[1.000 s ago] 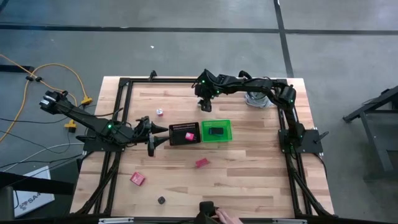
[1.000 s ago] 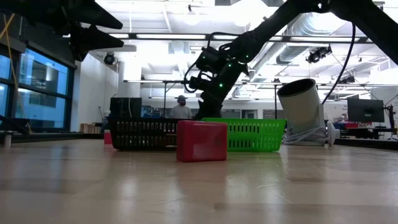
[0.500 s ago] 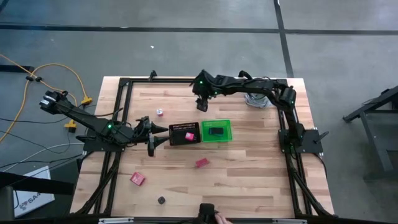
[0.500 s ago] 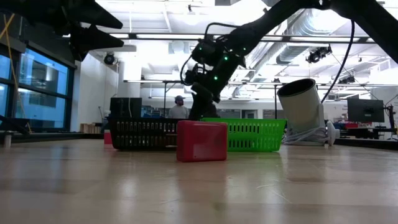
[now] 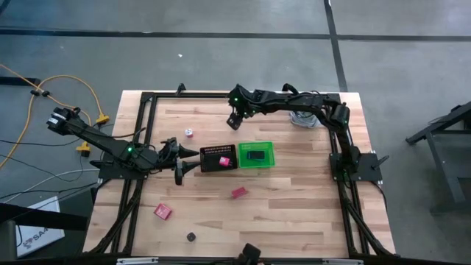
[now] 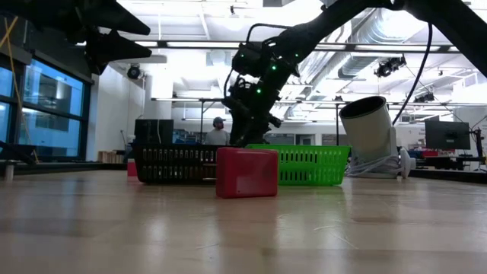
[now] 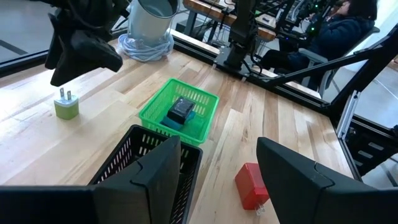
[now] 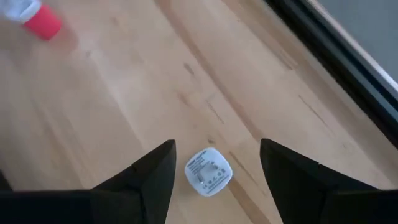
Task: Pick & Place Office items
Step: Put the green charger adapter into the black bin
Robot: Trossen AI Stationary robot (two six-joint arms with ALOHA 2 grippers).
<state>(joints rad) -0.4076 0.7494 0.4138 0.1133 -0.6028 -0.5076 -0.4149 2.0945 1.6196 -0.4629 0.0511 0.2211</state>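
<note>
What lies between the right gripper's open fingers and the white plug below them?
Nothing: in the right wrist view, the right gripper hangs over the white plug, only bare table around.

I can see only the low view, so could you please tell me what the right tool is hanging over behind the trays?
Observer: The right tool is open above a small white plug adapter that stands upright on the bare wood.
Operator: Thank you. Is anything inside the green bin?
Observer: Yes, the green bin holds one dark block.
Operator: And where is the left tool, please?
Observer: The left tool is open and empty. It is at the end of the black mesh tray that faces away from the green bin.
</note>
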